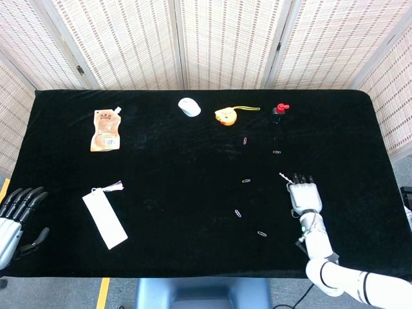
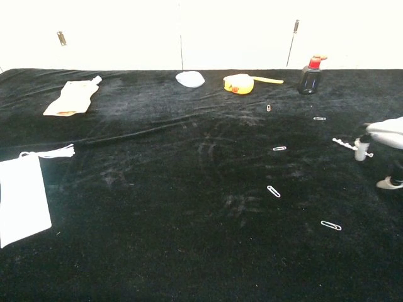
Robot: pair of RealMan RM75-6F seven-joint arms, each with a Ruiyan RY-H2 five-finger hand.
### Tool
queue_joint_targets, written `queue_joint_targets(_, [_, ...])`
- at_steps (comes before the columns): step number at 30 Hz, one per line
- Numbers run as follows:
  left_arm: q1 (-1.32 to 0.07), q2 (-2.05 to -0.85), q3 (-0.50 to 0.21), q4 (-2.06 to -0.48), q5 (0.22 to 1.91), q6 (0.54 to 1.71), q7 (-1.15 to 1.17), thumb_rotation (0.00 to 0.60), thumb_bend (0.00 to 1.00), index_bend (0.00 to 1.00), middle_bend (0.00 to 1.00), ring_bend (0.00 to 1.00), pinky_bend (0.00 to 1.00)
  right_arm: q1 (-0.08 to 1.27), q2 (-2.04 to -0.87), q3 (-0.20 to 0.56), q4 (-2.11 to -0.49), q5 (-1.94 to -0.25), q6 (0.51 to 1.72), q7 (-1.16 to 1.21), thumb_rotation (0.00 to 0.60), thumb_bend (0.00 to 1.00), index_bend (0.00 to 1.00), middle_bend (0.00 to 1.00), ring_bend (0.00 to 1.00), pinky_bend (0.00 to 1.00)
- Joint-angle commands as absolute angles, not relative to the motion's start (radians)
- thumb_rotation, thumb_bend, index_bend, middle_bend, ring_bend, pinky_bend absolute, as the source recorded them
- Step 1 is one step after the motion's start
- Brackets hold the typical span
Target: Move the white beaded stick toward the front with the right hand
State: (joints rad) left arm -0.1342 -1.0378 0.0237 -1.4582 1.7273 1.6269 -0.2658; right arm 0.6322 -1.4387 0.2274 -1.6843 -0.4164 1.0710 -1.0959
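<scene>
The white beaded stick [image 1: 283, 175] lies on the black table right of centre, and only its far-left end shows past my right hand [image 1: 303, 195]. That hand hovers palm down over the stick's near end with its fingers spread and pointing away from me. In the chest view the right hand [image 2: 385, 133] enters from the right edge, and one fingertip [image 2: 361, 151] comes down onto the stick [image 2: 343, 143]. Nothing is gripped. My left hand [image 1: 14, 215] hovers above the table's front left edge, fingers apart and holding nothing.
Several paper clips, such as one [image 1: 262, 233] near the front and another [image 1: 246, 181], lie left of the stick. At the back stand a black bottle with a red cap [image 1: 279, 112], a yellow toy [image 1: 225, 116], a white puck [image 1: 189, 107] and an orange pouch [image 1: 105, 131]. A white card [image 1: 104, 219] lies front left.
</scene>
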Motion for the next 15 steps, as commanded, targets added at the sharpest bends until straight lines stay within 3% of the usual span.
queue_joint_targets(1, [-0.136, -1.034, 0.022, -1.457, 1.724, 1.623, -0.276, 0.600, 0.46, 0.00, 0.08, 0.08, 0.05, 0.679, -1.451, 0.222, -1.652, -0.360, 1.047, -1.105, 0.600, 0.29, 0.29, 0.00, 0.00, 0.00])
queue_joint_targets(15, [-0.133, -1.030, 0.024, -1.449, 1.729, 1.635, -0.296, 0.600, 0.46, 0.00, 0.08, 0.08, 0.05, 0.760, -1.457, 0.177, -1.595, -0.255, 1.108, -1.098, 0.600, 0.29, 0.29, 0.00, 0.00, 0.00])
